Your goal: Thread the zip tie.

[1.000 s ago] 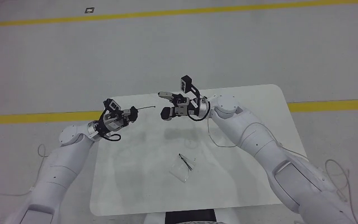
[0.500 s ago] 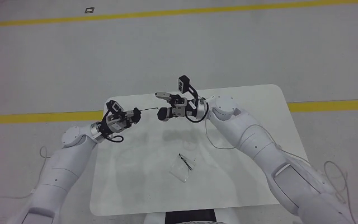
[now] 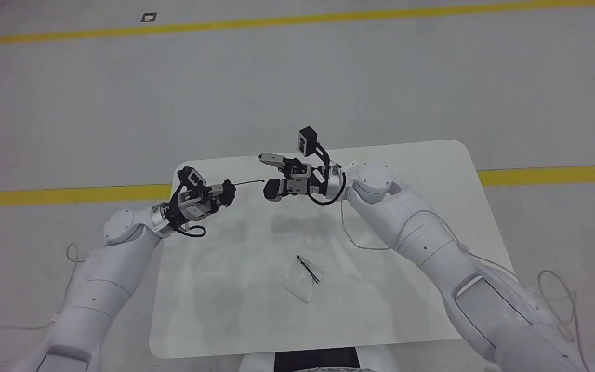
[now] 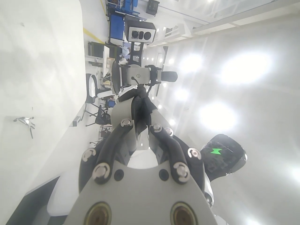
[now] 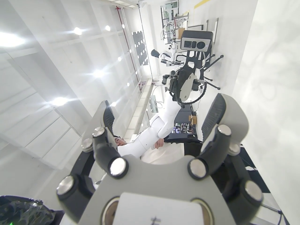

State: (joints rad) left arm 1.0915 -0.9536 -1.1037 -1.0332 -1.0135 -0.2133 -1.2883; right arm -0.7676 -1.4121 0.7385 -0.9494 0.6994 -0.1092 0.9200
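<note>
White table (image 3: 418, 307), clear pkt (image 3: 302, 286) mid, zip tie (image 3: 244, 180) aloft, grey floor (image 3: 372, 84), yellow lines (image 3: 279, 20)

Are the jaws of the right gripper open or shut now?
Open. In the right wrist view the right gripper has its jaws far apart, with nothing gripped between them.

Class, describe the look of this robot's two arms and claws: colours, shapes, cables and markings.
The left arm and right arm have rounded white shells. A black cable loops at each wrist, and a black camera box rides above the right one. The left claw and right claw each have two pale grey fingers with ribbed black pads, black links and silver bolts.
</note>
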